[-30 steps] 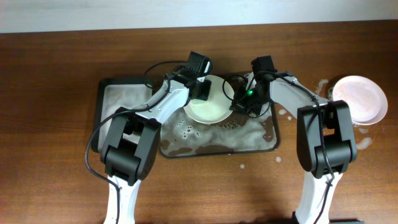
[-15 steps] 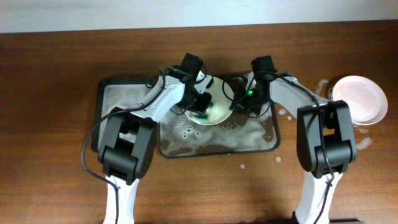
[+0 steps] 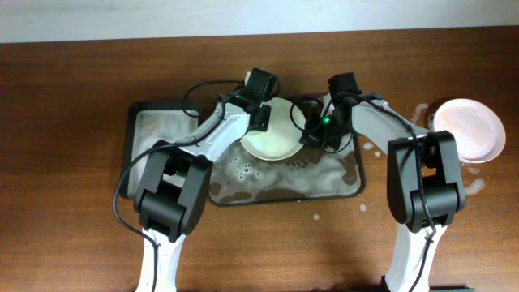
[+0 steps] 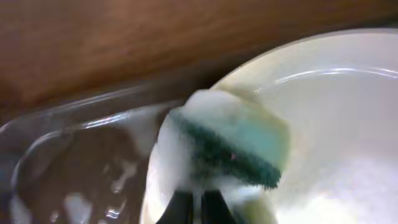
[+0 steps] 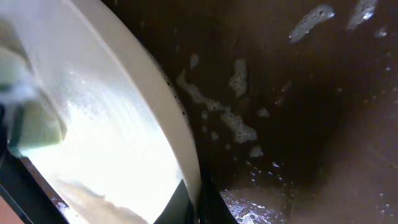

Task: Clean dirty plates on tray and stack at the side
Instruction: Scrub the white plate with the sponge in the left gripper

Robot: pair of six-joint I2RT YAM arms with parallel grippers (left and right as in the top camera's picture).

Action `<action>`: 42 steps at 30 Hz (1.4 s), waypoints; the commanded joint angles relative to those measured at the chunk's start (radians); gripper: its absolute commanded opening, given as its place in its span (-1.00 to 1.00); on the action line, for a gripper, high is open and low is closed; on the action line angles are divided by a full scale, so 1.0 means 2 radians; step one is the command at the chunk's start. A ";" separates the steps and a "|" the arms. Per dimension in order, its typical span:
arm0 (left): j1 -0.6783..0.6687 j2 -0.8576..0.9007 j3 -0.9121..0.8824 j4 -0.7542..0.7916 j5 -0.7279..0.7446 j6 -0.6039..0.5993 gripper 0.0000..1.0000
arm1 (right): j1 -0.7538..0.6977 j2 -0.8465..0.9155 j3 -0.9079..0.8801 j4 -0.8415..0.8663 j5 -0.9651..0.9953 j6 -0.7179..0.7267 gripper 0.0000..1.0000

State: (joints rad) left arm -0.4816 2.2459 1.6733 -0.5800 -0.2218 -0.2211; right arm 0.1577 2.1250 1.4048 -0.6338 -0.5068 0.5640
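A white plate (image 3: 276, 134) stands tilted over the foamy dark grey tray (image 3: 349, 182). My right gripper (image 3: 308, 138) is shut on its right rim; the rim shows between the fingers in the right wrist view (image 5: 193, 202), where the plate (image 5: 112, 143) is soapy. My left gripper (image 3: 261, 122) is shut on a green and white sponge (image 4: 233, 146), pressed at the plate's (image 4: 336, 124) upper left rim. The sponge also shows at the left in the right wrist view (image 5: 34, 124). Another white plate (image 3: 470, 130) lies on the table at the far right.
The dark tray (image 3: 150, 134) with foam reaches under the left arm. Foam spots (image 3: 365, 207) dot the wooden table near the tray's right side. Black cables (image 3: 203, 89) run behind the left arm.
My left gripper, with the sponge, has moved from the plate's middle back up to its upper left rim. The right arm and the plate have stayed still.
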 commanded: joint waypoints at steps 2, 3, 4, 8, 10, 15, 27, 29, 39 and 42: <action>0.010 0.016 -0.012 -0.103 0.160 0.026 -0.99 | 0.000 0.015 -0.017 -0.002 0.045 -0.005 -0.92; 0.010 0.016 -0.012 -0.103 0.233 0.047 -0.99 | 0.000 0.015 -0.017 -0.002 0.045 -0.005 -0.92; 0.010 0.016 -0.012 -0.100 0.299 0.069 -0.99 | 0.000 0.015 -0.017 -0.002 0.045 -0.005 -0.92; 0.007 0.017 -0.012 -0.051 0.340 0.109 -0.99 | 0.000 0.015 -0.017 -0.002 0.045 -0.005 -0.92; 0.007 0.020 -0.012 -0.023 0.249 0.071 -0.99 | 0.000 0.015 -0.017 -0.002 0.045 -0.005 -0.92; 0.011 0.036 -0.012 0.051 0.060 0.013 -0.99 | 0.000 0.015 -0.017 -0.003 0.045 -0.005 -0.92; 0.005 0.039 0.008 -0.112 0.383 0.091 -0.99 | 0.000 0.015 -0.017 -0.002 0.045 -0.005 -0.92; 0.004 0.041 0.007 -0.127 0.407 0.110 -0.99 | 0.000 0.015 -0.017 -0.002 0.045 -0.005 -0.92; 0.016 0.054 0.007 0.036 0.088 0.004 -0.99 | 0.000 0.015 -0.017 0.001 0.036 -0.013 -0.92; 0.028 0.054 0.007 0.009 0.001 -0.013 -0.99 | 0.000 0.015 -0.017 0.001 0.036 -0.013 -0.92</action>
State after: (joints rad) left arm -0.4808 2.2967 1.7168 -0.4973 0.1280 -0.1909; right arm 0.1585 2.1250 1.4048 -0.6266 -0.5068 0.5526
